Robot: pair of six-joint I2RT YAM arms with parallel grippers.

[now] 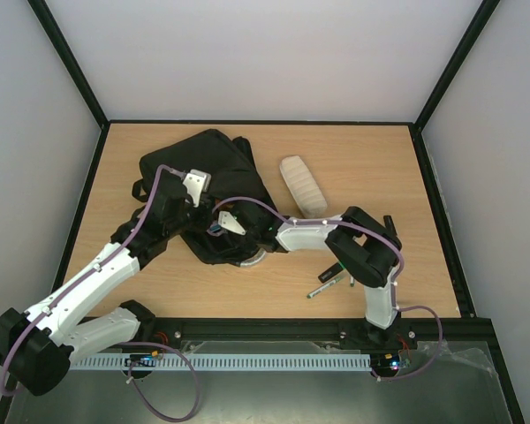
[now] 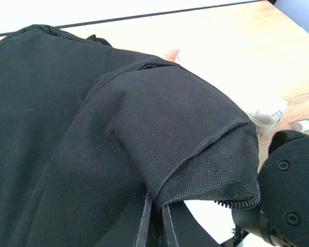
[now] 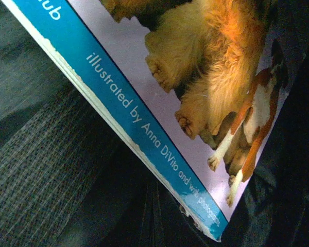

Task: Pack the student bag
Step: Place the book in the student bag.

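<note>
We are in a robot test lab: two robot arms (image 1: 93,287) (image 1: 375,265) bolted to a wooden table (image 1: 380,177), with white walls (image 1: 265,53) and black bars (image 1: 71,62) around.

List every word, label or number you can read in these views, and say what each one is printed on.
"illustrated by Anna DiVito and": blue band along the edge of the book cover; the words after it blur out at the corner.
"ub": tail of a word cut off by the frame, on the same band.
Pens on the table: any markings are too small to read.
Student bag: no text seen.
</note>
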